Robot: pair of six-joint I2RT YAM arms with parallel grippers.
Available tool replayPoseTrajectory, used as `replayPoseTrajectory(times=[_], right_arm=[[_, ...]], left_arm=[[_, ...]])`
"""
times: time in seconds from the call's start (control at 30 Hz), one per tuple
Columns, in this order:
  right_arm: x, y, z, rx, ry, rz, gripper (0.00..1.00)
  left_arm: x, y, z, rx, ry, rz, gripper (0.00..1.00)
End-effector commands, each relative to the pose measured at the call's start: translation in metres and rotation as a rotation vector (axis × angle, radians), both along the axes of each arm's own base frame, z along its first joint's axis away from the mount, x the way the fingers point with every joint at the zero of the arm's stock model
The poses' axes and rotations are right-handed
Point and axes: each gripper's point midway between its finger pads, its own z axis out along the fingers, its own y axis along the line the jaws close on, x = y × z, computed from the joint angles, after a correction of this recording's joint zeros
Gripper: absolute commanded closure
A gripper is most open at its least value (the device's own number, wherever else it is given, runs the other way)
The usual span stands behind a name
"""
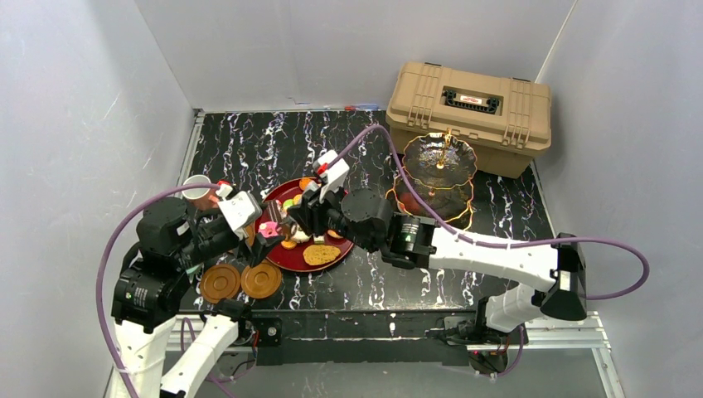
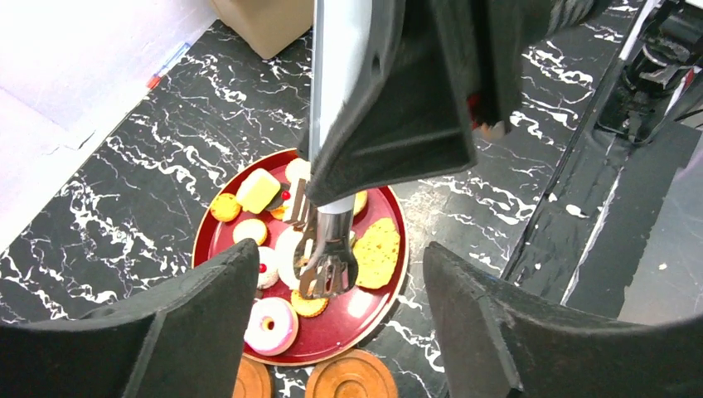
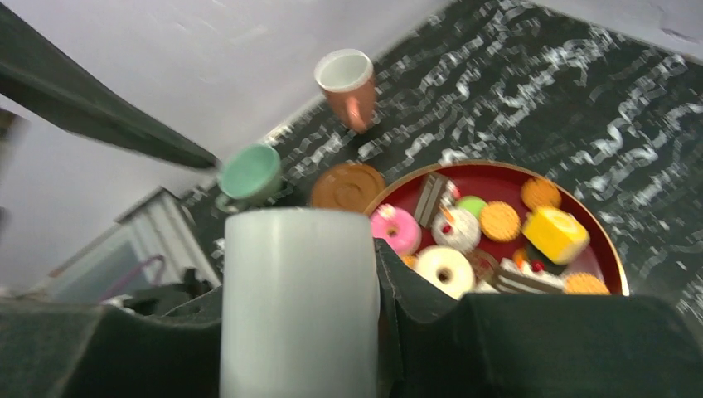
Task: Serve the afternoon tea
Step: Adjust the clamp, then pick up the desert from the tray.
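Tea spread sits L of centre on the table [image 1: 273,141], a black top w/ white marble-like veining. A round red tray [image 1: 292,257] w/ thin gold rim and glossy finish is packed w/ small pastries: pink-iced donut [image 2: 271,325], white-iced ring [image 3: 445,269], yellow cube cake [image 2: 257,191], green macaron [image 3: 471,206], flat speckled cookie [image 2: 377,253], plus small round biscuits.

Two round brown saucers [image 1: 261,279] w/ concentric grooves lie just on the near side of the tray. Pinkish cup [image 1: 197,191] stands upright by the L wall. Teal cup [image 3: 250,172] is just beside a saucer in the R wrist view.

Two-tier stand [image 1: 438,178] is R of the tray, right in front of the tan case [image 1: 468,112]. It is dark ribbed glass w/ scalloped gold rims.

R gripper [image 3: 303,298] is clamped on the handle of the metal tongs [image 2: 332,232]. Their scalloped tips hang over the tray's middle — contact w/ pastries can't be told. L gripper [image 2: 340,257] is over the tray's L edge, jaws wide apart — holding nothing.
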Motion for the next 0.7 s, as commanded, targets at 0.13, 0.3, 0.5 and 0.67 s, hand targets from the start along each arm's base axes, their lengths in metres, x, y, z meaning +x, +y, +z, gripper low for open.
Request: replayPoseTrajectory(times=[0.13,0.3,0.5,0.67], right_arm=[[0.022,-0.041,-0.028,-0.032,-0.115,-0.154,0.69],[0.024,-0.053,-0.057,-0.033,-0.133,-0.178,0.68],[0.031,-0.056,-0.076,-0.018,-0.148,-0.227,0.59],[0.044,-0.056,-0.082,-0.01,-0.15,-0.31,0.52]], left_arm=[[-0.004,-0.003,0.01,-0.027,0.017,-0.012,0.21],[-0.002,-0.003,0.005,-0.018,0.027,-0.006,0.17],[0.002,-0.001,0.004,-0.009,0.026,0.006,0.16],[0.002,0.0,0.001,-0.004,0.028,0.014,0.15]])
